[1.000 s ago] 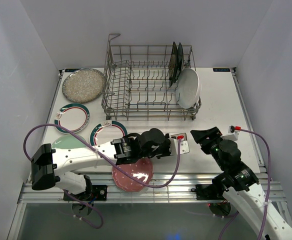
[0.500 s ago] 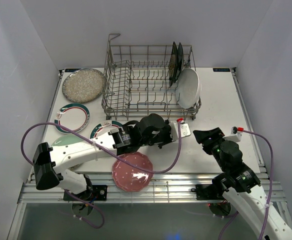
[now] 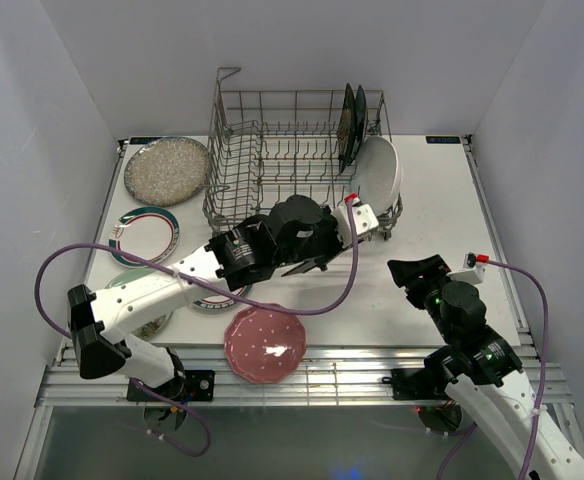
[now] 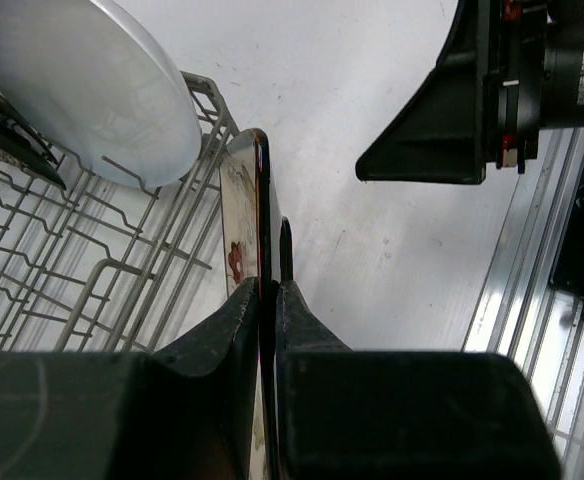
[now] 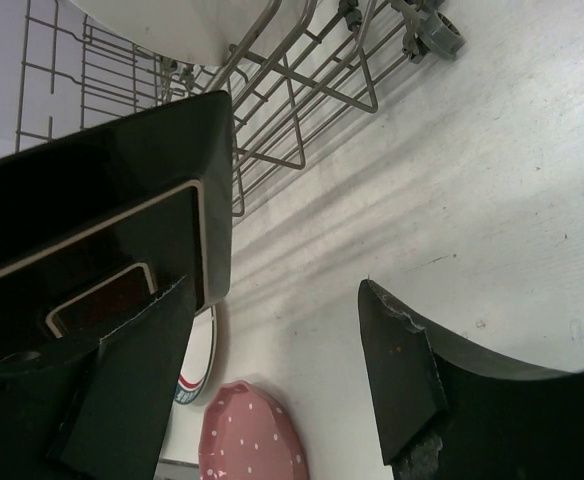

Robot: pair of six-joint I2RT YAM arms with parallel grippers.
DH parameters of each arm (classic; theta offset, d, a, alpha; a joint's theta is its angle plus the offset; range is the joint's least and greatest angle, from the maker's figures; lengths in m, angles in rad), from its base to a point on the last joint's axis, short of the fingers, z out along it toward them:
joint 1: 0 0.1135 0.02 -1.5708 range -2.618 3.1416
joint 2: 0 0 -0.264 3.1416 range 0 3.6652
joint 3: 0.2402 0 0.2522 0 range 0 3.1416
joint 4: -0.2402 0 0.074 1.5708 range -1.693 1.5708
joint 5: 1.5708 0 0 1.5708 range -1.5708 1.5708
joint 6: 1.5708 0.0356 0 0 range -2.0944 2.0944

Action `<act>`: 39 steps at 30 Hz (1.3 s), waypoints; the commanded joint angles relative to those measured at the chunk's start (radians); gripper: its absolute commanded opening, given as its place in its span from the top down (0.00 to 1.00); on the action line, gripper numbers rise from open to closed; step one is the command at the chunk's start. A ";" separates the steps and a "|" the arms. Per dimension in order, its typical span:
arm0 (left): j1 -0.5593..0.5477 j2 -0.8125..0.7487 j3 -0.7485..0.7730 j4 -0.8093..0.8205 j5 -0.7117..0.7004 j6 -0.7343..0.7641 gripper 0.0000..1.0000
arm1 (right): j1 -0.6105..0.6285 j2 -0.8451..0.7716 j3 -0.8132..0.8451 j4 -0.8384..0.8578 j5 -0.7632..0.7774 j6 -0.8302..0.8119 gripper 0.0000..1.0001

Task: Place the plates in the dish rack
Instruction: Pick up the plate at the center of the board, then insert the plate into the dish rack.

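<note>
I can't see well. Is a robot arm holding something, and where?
The left end effector pinches a square floral plate by its rim; the right end effector holds nothing.

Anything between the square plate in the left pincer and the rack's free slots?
Only the near wire wall of the dish rack; the square plate hangs outside it, near the white oval plate. Slots further left look free.
</note>
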 commanded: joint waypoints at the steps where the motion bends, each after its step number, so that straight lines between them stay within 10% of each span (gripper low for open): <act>1: 0.021 -0.054 0.126 0.094 0.006 -0.015 1.00 | 0.003 -0.008 0.044 0.014 0.026 -0.010 0.28; 39: 0.085 0.023 0.566 0.103 -0.151 -0.153 1.00 | 0.002 0.005 0.024 0.043 -0.002 -0.001 0.29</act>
